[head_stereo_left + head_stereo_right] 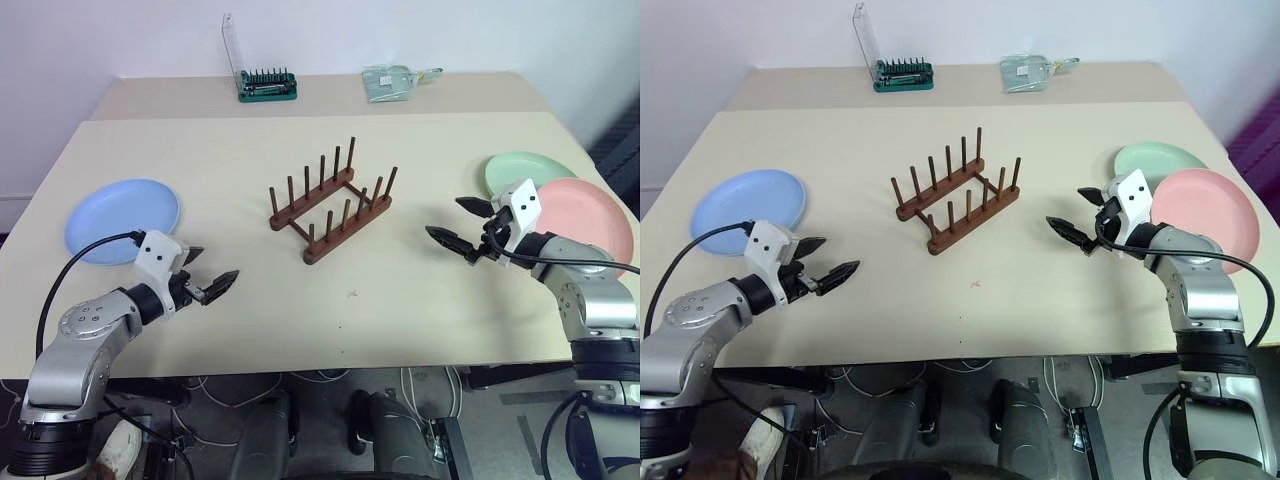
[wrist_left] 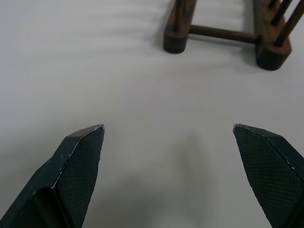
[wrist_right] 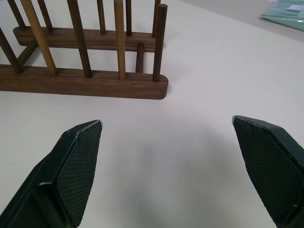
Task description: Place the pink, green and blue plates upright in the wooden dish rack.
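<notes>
Left eye view showed the left claw (image 1: 213,272) with fingers apart, empty, the blue plate (image 1: 122,219) just behind it. Right claw (image 1: 460,222), also spread and empty, hovered beside the green plate (image 1: 528,170) and pink plate (image 1: 585,222). Between both claws stood the wooden dish rack (image 1: 331,200) on the table (image 1: 300,320), no plates in it.

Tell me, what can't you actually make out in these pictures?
- Green plate: near side hidden under the pink plate, head views.
- Pink plate: near edge behind the right gripper, head views.
- Rack: cut off by the picture's edge, left wrist view.
- Packet at the back: too small to identify.
</notes>
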`<move>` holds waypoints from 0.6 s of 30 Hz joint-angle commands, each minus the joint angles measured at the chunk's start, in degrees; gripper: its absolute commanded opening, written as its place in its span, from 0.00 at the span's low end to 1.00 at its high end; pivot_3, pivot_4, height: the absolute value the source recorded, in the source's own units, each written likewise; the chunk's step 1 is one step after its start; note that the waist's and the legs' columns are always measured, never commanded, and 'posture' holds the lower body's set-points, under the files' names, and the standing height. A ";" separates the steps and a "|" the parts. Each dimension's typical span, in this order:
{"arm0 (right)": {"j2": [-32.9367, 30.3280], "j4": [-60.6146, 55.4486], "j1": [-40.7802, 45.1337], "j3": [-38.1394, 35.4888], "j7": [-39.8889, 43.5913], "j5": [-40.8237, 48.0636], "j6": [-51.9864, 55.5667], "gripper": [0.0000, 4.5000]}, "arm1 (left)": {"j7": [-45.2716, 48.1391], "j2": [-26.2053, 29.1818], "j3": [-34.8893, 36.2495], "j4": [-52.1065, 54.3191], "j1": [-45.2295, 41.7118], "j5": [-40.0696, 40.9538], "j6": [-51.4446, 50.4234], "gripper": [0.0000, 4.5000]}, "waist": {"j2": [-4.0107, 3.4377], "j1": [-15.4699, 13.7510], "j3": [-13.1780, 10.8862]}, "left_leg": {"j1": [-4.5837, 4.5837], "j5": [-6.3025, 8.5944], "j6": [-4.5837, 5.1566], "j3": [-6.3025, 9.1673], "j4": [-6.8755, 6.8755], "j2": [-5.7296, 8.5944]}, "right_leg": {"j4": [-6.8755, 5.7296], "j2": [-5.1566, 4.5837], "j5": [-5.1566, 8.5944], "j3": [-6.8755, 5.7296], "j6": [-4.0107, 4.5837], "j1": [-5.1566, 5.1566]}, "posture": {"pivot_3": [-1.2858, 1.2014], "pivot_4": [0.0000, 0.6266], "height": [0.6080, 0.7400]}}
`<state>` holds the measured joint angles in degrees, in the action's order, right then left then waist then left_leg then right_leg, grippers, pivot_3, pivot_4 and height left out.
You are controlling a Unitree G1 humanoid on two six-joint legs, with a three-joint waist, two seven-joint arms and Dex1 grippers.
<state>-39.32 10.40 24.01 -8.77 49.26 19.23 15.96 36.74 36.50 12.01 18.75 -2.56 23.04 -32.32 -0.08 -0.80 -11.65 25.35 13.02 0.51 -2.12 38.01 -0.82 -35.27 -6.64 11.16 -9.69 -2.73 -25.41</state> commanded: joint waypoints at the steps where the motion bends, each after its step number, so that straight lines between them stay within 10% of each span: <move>1: -0.47 -1.21 1.03 -0.53 -0.24 -0.50 -1.15 1.00 | -0.66 -0.34 -0.68 1.88 -0.39 -0.08 0.14 0.99 | 0.00 0.00 0.00 | 0.00 0.00 0.00 0.00 0.00 0.00 | 0.00 0.00 0.00 0.00 0.00 0.00 | 0.52 0.24 0.92; 12: 0.42 -2.03 1.94 1.51 -0.57 -2.16 -1.52 1.00 | 3.40 -1.31 -17.85 2.55 -4.54 -4.56 1.10 0.99 | 0.00 -0.17 0.00 | 0.00 -0.01 0.02 -0.08 0.01 0.00 | -0.01 0.04 -0.03 0.03 -0.01 0.01 | 0.52 0.24 0.92; 18: 0.37 -3.80 -0.19 0.03 -1.78 -1.53 -1.25 1.00 | -2.74 -10.50 -26.23 -9.47 -12.11 -13.39 5.77 0.99 | -0.05 -0.42 0.03 | -0.02 -0.02 0.04 -0.12 0.06 0.02 | -0.05 0.05 -0.08 0.06 -0.08 0.04 | 0.52 0.24 0.92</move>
<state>-38.86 9.05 24.00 -7.23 47.91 17.04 15.50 36.46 27.37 -12.90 12.91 -13.64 12.44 -27.88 -0.13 -1.22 -11.62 25.31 13.00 0.55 -2.24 38.08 -0.79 -35.35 -6.59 11.05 -9.63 -2.85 -25.36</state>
